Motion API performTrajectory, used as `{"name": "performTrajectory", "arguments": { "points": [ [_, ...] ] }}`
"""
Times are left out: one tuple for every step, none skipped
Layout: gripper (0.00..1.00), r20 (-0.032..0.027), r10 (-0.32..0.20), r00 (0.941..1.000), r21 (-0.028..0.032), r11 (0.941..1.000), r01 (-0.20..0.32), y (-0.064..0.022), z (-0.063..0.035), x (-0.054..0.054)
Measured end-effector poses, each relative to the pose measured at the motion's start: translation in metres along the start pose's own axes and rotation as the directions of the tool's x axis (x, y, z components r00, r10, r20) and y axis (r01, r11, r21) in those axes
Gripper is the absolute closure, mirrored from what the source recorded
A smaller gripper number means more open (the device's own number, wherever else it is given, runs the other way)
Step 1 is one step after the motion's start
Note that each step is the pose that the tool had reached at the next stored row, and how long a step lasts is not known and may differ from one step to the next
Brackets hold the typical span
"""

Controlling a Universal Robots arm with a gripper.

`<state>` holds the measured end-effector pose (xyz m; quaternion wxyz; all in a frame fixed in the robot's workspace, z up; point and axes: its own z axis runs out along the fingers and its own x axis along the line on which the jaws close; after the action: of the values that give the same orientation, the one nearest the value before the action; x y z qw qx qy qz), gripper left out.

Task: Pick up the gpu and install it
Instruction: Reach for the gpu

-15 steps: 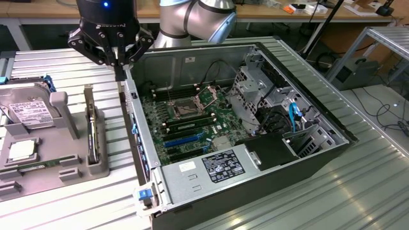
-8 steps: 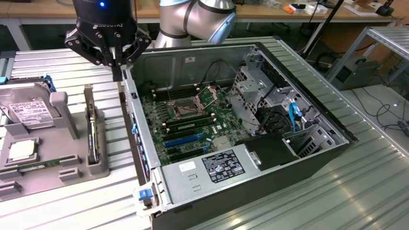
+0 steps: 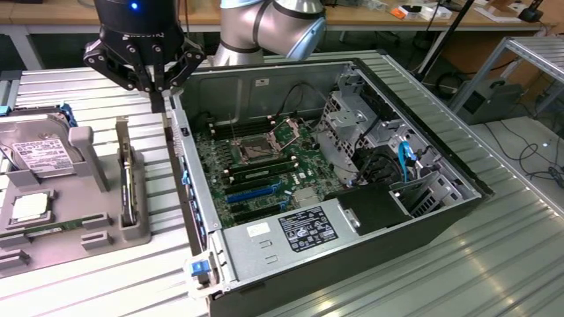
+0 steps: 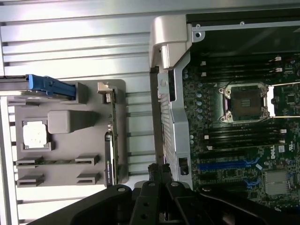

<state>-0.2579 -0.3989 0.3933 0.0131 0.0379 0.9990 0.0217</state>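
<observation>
Between gpu [image 3: 129, 181] and motherboard [image 3: 264, 168], case wall [image 3: 182, 178]

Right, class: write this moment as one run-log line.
tool: shut, empty, above case wall | gpu: on edge in grey tray | not installed

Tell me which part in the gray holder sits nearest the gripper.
The gpu is nearest the gripper: it stands on edge beside the computer case, while the hard drive and processor chip lie farther toward the exterior view's left.
</observation>
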Motion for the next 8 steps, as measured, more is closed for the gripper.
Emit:
{"name": "performTrajectory", "arguments": {
  "points": [
    [0.89,0.0000,0.000,1.0000,0.0000,1.0000,0.000,0.0000,0.0000,0.0004],
    [0.89,0.0000,0.000,1.0000,0.0000,1.0000,0.000,-0.0001,0.0000,0.0012],
    [0.89,0.0001,0.000,1.0000,0.0000,1.0000,0.000,-0.0002,0.0000,0.0020],
    [0.89,0.0000,0.000,1.0000,0.0000,1.0000,0.000,-0.0002,-0.0001,0.0027],
    [0.89,0.0000,0.000,1.0000,0.0000,1.0000,0.000,-0.0003,-0.0001,0.0034],
    [0.89,0.0000,0.000,1.0000,0.0000,1.0000,0.000,-0.0003,-0.0001,0.0042],
    [0.89,0.0000,0.000,1.0000,-0.0001,1.0000,0.000,-0.0004,-0.0001,0.0048],
    [0.89,0.0000,0.000,1.0000,0.0000,1.0000,0.000,-0.0004,-0.0001,0.0056]
  ]
}}
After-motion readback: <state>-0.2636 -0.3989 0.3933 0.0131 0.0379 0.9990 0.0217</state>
